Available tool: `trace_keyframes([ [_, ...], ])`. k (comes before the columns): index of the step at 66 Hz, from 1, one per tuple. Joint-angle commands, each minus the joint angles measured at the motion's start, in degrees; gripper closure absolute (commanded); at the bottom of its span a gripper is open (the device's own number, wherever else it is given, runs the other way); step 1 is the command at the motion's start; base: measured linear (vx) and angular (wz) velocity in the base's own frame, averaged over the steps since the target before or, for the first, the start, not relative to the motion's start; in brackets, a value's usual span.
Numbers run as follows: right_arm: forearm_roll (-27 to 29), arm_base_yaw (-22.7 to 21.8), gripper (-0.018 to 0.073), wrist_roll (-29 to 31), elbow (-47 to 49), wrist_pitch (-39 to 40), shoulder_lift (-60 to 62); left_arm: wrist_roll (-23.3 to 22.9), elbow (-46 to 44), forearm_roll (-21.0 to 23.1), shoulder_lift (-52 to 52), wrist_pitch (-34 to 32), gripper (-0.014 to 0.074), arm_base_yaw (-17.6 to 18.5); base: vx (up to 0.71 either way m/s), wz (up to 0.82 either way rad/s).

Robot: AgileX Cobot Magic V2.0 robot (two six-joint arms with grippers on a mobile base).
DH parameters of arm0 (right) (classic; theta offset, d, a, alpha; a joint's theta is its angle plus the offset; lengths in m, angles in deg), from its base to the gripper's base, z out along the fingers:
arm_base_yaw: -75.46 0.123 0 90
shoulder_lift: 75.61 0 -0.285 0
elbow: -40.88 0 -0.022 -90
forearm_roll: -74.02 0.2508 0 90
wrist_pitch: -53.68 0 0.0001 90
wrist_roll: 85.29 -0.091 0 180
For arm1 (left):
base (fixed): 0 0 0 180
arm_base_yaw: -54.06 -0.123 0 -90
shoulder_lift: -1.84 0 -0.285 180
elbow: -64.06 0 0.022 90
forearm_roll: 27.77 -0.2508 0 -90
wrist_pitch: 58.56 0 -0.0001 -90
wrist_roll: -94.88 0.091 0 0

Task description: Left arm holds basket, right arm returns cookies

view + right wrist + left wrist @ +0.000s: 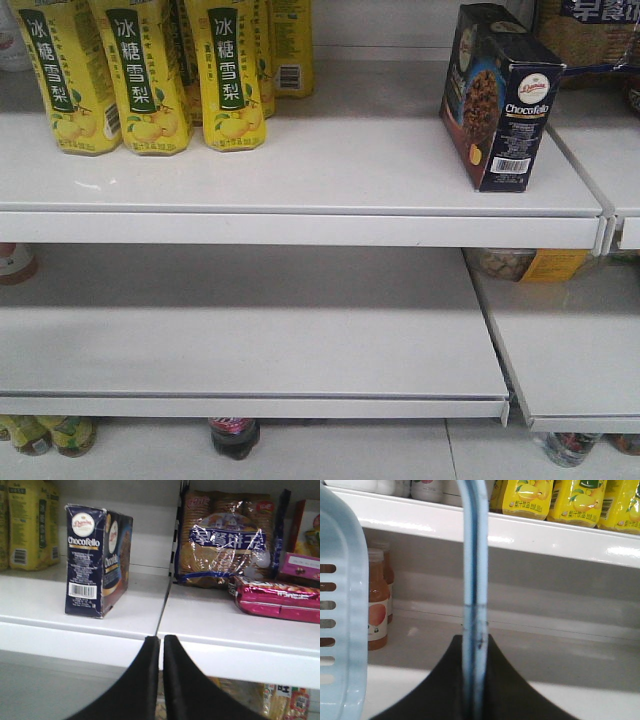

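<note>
Cookies [500,95] stand upright on the white shelf [330,160], near its right end, well apart from the yellow drink cartons [140,75]. My right gripper [161,645] is closed and empty, below the shelf edge, clear of the box. My left gripper [475,650] is clamped on the handle of the light blue basket [342,605].

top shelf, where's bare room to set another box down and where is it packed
Free: the wide stretch of the top shelf between the yellow drink cartons and the cookie box, plus the front strip before the cartons. Crowded: the neighbouring shelf to the right, with the biscuit bag and pink packet.
</note>
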Motion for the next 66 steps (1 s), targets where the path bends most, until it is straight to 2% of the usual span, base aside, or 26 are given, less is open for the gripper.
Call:
trace_keyframes([
  [1,-0.26,-1.64,0.0570,0.22,-1.31,-0.08,2.06,1.45,-1.85,-1.21,1.01,-5.43,0.0599,-0.08,0.00,0.00],
  [15,-0.21,-1.70,0.0570,0.22,-6.37,-0.44,4.05,1.40,-1.85,-1.22,1.01,-5.43,0.0599,-0.08,0.00,0.00],
  [33,-1.49,-1.70,0.0570,0.59,-7.79,-1.27,3.70,1.40,-1.85,-1.22,1.01,-5.43,0.0599,-0.08,0.00,0.00],
  [38,0.29,-1.70,0.0570,1.81,-8.38,-2.10,3.22,1.40,-1.85,-1.22,1.01,-5.43,0.0599,-0.08,0.00,0.00],
  [44,9.10,-1.70,0.0570,7.89,-9.52,-2.54,2.99,1.40,-1.85,-1.22,1.01,-5.43,0.0599,-0.08,0.00,0.00],
  [48,18.90,-1.70,0.0570,16.67,-9.94,-2.58,2.99,1.40,-1.85,-1.22,1.01,-5.43,0.0599,-0.08,0.00,0.00],
  [49,19.91,-1.70,0.0570,17.75,-10.02,-2.57,2.99,1.40,-1.85,-1.22,1.01,-5.43,0.0599,-0.08,0.00,0.00],
  [55,34.15,-1.70,0.0570,34.06,-10.32,-2.91,2.99,1.40,-1.85,-1.22,1.01,-5.43,0.0599,-0.08,0.00,0.00],
  [66,58.16,-1.70,0.0570,60.16,-10.32,-4.07,2.99,1.40,-1.85,-1.22,1.01,-5.43,0.0599,-0.08,0.00,0.00],
])
